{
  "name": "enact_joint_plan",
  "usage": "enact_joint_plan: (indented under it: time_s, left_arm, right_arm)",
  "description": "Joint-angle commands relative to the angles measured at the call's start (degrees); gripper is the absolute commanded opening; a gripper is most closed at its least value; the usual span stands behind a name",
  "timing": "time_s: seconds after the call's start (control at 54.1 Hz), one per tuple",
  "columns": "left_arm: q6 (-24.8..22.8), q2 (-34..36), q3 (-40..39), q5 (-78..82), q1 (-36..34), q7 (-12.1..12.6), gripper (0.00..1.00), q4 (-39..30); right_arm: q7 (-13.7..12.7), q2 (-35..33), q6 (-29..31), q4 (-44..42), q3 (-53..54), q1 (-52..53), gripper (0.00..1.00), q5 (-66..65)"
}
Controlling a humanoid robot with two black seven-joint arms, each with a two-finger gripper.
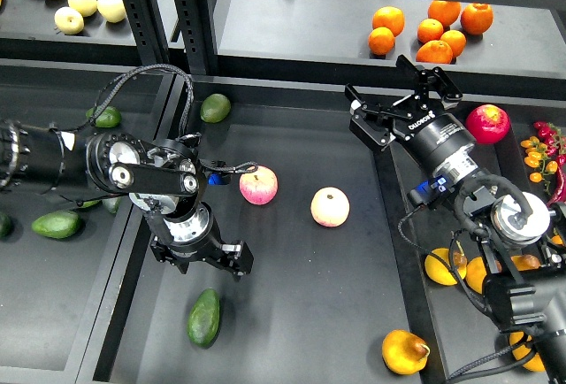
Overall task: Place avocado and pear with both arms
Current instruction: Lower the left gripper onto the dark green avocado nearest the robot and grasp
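**Q:** Jaws first: how do they stand?

**A:** On the left gripper [205, 258], pointing down into the black central tray [292, 331], the two fingers are spread wide open, with nothing between them. The right gripper [402, 101] has its fingers spread wide, nothing between them, raised over the tray's right rear corner.

**Q:** Where are the task's fruits?

**A:** The elongated, smooth dark green avocado [204, 317] lies on the tray floor just below the left gripper, not touching it. The yellow-orange pear with a brownish blush [405, 351] rests at the tray's front right edge, well apart from the right gripper.

**Q:** What else lies nearby?

**A:** Two pink-yellow round apples [258, 185] sit mid-tray (one just right of the left arm's wrist). A smaller, rounder green avocado [215, 107] lies at the tray's back left. A cluster of round oranges [431, 28] sits on the rear shelf, and a red apple [487, 123] beside the right arm.
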Motion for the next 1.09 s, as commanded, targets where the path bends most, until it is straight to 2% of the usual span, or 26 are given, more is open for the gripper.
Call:
enact_joint_plan:
  time_s: [0.0, 1.073]
  left_arm:
    - [0.0, -1.1, 0.1, 0.6, 2.6, 0.0, 1.0, 2.7]
    - [0.0, -7.2, 0.1, 0.9, 11.6, 0.0, 1.0, 13.6]
  right_arm:
    - [0.0, 0.0, 0.0, 0.0, 0.0, 0.0, 1.0, 0.0]
    - [0.0, 0.0, 0.0, 0.0, 0.0, 0.4, 1.0, 0.0]
